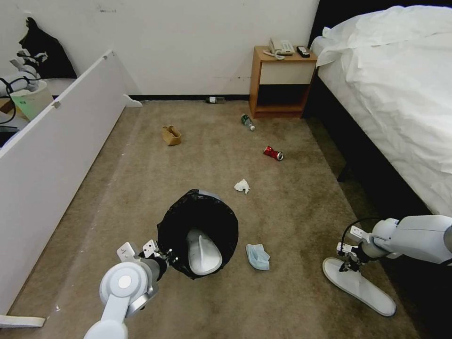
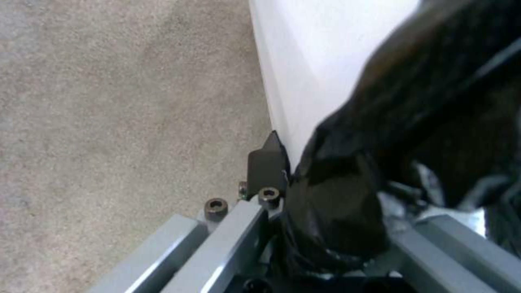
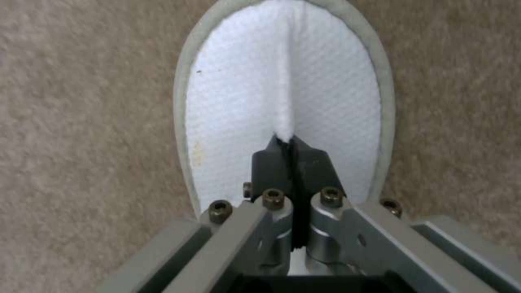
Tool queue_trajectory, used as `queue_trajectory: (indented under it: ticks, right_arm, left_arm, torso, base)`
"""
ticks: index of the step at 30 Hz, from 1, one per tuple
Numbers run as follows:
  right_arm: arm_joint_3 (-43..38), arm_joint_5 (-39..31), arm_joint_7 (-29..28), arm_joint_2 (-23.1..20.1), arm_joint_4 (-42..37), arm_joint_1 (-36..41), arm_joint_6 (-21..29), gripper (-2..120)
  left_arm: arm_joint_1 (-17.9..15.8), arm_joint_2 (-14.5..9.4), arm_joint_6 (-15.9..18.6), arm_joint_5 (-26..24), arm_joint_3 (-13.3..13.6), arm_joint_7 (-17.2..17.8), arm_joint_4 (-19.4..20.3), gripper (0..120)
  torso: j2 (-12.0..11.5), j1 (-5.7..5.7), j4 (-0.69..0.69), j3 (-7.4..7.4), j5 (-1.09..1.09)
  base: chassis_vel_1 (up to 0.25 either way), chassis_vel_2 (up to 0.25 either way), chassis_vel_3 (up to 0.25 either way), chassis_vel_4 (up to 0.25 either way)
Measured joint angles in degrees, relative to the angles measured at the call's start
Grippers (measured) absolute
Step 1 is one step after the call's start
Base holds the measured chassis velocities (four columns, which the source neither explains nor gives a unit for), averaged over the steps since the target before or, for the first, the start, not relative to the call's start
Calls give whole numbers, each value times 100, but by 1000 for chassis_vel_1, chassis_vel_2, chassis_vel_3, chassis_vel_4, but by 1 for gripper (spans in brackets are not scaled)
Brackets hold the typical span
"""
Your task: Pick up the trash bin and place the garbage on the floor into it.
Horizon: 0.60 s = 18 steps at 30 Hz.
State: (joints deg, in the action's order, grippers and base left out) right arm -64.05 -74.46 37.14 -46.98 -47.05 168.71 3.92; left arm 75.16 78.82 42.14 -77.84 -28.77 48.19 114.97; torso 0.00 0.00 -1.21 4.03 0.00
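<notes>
Right gripper pinching the floor slipper, bin waiting to its left.

The slipper (image 1: 360, 286) is lying flat on the carpet (image 1: 292, 221), its long axis running from beside the right gripper (image 1: 347, 264) away toward the robot's right and nearer side. That gripper's fingers are pressing together on a raised fold of its fabric. The trash bin (image 1: 197, 233), already carrying another slipper (image 1: 203, 252), is sitting well to the left, the left gripper (image 1: 162, 258) clamping its bag-lined rim.

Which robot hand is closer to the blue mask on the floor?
Left. The left gripper grips the trash bin, which sits right beside the blue mask. The right gripper pinches a white slipper, farther off.
</notes>
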Motion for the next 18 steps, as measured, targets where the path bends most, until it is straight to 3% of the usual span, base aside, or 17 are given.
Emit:
queue_trajectory:
  ticks: [12, 18]
  right_arm:
    - [-93, 133, -8, 310, -418, -295, -99, 0]
    - [-28, 292, -157, 809, -1034, -934, -150, 0]
  left_arm:
    - [30, -5, 0, 82, -31, -42, -27, 0]
    - [-5, -25, 0, 125, -26, -67, -46, 0]
  torso:
    - [0, 0, 0, 0, 0]
    - [0, 0, 0, 0, -1]
  base:
    - [0, 0, 0, 0]
    - [0, 0, 0, 0]
